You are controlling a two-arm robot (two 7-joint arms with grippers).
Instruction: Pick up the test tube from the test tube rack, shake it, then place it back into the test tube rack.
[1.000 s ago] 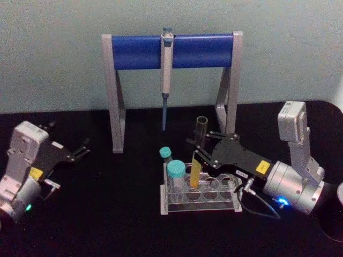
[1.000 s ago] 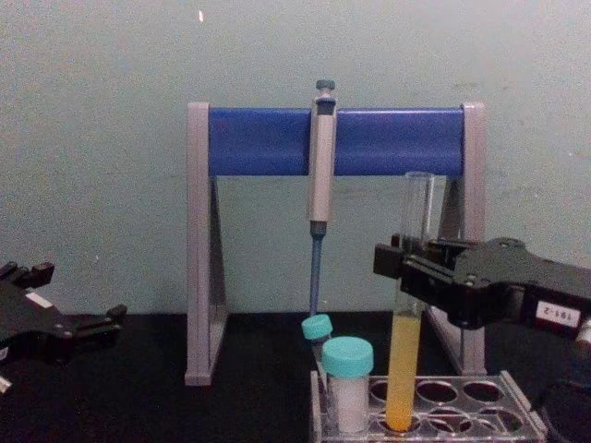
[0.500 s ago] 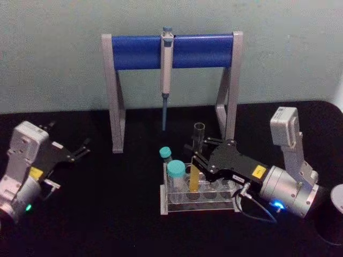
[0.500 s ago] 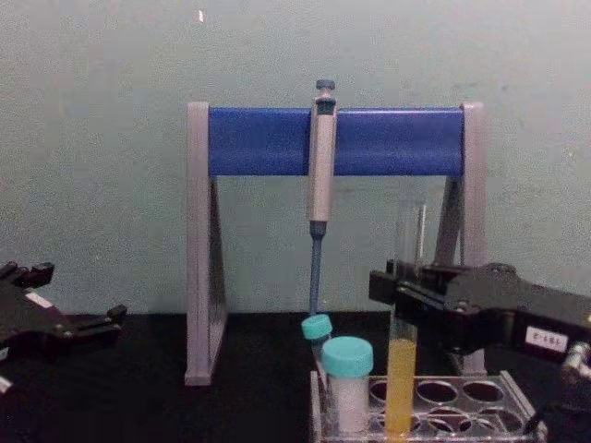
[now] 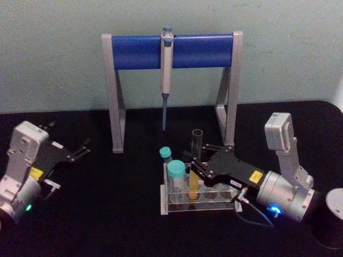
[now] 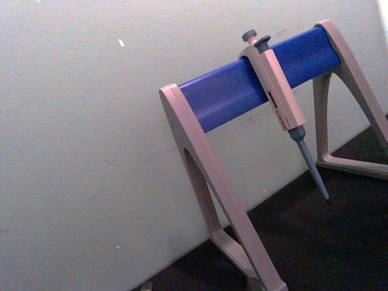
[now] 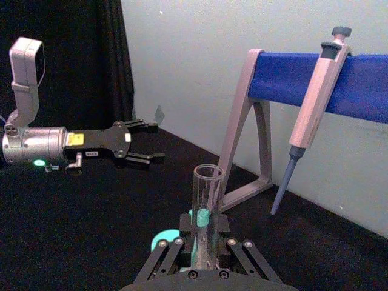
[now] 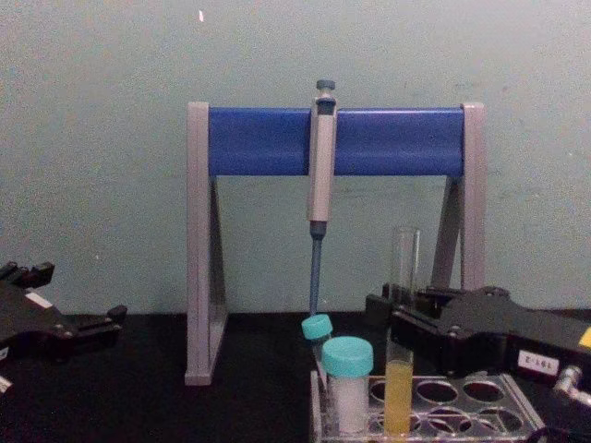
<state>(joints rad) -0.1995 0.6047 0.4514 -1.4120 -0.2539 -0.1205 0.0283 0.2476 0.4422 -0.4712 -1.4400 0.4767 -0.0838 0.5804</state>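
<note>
The test tube (image 5: 194,155), clear glass with yellow-orange liquid (image 8: 398,397) in its lower part, stands upright in a front hole of the clear test tube rack (image 5: 201,206). My right gripper (image 5: 194,164) reaches in from the right and is shut on the tube just above the rack. In the right wrist view the tube's open mouth (image 7: 208,176) rises between the fingers. In the chest view the same gripper (image 8: 395,318) holds the tube (image 8: 404,263) over the rack (image 8: 466,417). My left gripper (image 5: 80,150) rests open at the table's left, far from the rack.
Two teal-capped white vials (image 5: 176,172) stand in the rack's left end. Behind it rises a grey-and-blue pipette stand (image 5: 139,51) with a pipette (image 5: 166,69) hanging from it. A dark round object (image 5: 328,227) sits at the right edge.
My right gripper has come down with the test tube, sinking it deeper into the rack hole. The left arm has not moved.
</note>
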